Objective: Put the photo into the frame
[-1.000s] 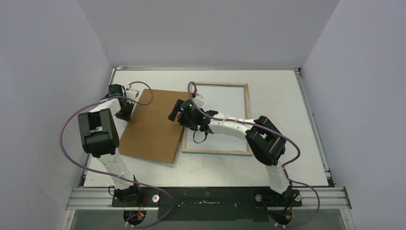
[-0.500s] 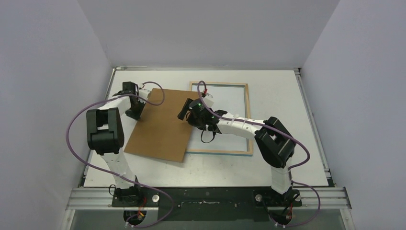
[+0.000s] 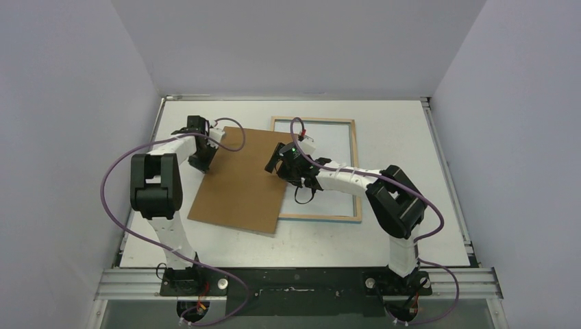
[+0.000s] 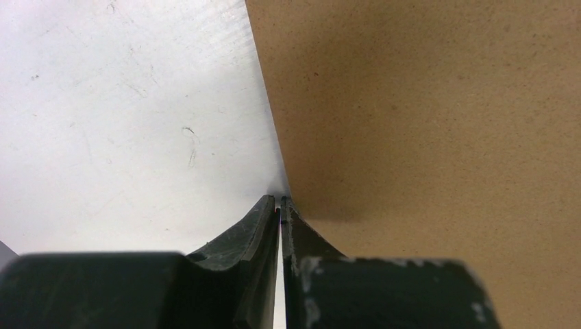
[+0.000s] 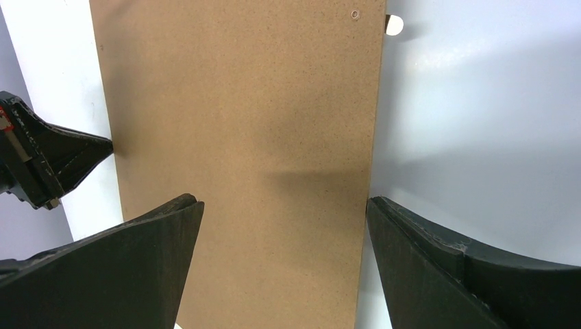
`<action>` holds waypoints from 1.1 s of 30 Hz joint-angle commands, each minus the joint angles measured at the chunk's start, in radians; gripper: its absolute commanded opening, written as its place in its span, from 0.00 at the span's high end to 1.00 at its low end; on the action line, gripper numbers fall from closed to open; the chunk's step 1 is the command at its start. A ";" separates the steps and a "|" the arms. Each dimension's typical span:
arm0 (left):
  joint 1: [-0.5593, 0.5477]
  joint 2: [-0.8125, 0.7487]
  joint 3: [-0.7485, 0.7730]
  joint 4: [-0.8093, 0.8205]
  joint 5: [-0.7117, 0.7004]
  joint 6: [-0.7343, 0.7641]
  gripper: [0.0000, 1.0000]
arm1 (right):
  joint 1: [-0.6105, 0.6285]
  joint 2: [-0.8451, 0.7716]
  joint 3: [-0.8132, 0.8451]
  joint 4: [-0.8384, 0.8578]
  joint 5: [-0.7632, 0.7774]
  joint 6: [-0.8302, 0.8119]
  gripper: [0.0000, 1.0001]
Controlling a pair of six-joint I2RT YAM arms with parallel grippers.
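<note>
At the left of the worktop [image 3: 411,171], the left fingers [image 4: 264,219] are shut, their tips pressed against the left edge of the brown backing board [image 3: 240,181]; nothing shows between them. Over the last second this arm has travelled rightward, and the board has slid and swung with it. The board's right edge, formerly at about the left rail of the frame [image 3: 329,120], now lies over that rail and covers the near-left corner of the opening.

Centre: the right fingers [image 5: 137,253] stand wide apart above the board, one over its surface and one at its right edge, gripping nothing. They too have shifted rightward.

Right: the frame lies flat, wooden reverse upward, and appears unmoved. The photo's balloon print shows in no view. The pale panel [image 3: 332,147] inside the frame may be the photo's reverse or glazing; which cannot be told.

Judgement: the board is being brought over to close the frame. It still sits skewed and only partly over the opening, so it likely needs squaring first.
</note>
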 commanded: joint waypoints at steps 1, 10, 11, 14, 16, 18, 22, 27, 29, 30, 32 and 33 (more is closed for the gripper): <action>-0.032 0.045 0.022 -0.063 0.084 -0.044 0.95 | 0.013 -0.051 0.038 0.067 -0.017 -0.028 0.08; -0.032 0.057 0.030 -0.061 0.065 -0.051 0.97 | -0.012 -0.055 0.061 -0.051 -0.013 -0.116 0.10; -0.032 0.055 0.029 -0.059 0.064 -0.052 0.97 | -0.015 -0.064 0.053 -0.045 -0.013 -0.122 0.10; -0.032 0.052 0.025 -0.058 0.064 -0.050 0.98 | -0.024 -0.086 0.042 -0.048 -0.008 -0.146 0.10; -0.031 0.054 0.024 -0.057 0.062 -0.045 0.98 | -0.034 -0.097 0.032 -0.054 -0.013 -0.156 0.10; -0.029 0.054 0.026 -0.058 0.063 -0.046 0.98 | -0.049 -0.108 0.004 -0.039 -0.035 -0.160 0.10; -0.029 0.058 0.029 -0.059 0.065 -0.048 0.99 | -0.067 -0.129 -0.056 -0.001 -0.071 -0.169 0.10; -0.028 0.062 0.031 -0.060 0.066 -0.046 0.99 | -0.071 -0.142 -0.110 0.077 -0.099 -0.160 0.10; -0.027 0.062 0.031 -0.061 0.066 -0.046 0.99 | -0.073 -0.135 -0.120 0.106 -0.130 -0.153 0.10; -0.027 0.061 0.031 -0.062 0.066 -0.046 1.00 | -0.076 -0.130 -0.122 0.119 -0.141 -0.149 0.10; -0.026 0.061 0.032 -0.062 0.066 -0.046 1.00 | -0.080 -0.123 -0.132 0.154 -0.155 -0.138 0.10; -0.026 0.061 0.033 -0.062 0.066 -0.046 1.00 | -0.081 -0.118 -0.135 0.165 -0.163 -0.134 0.09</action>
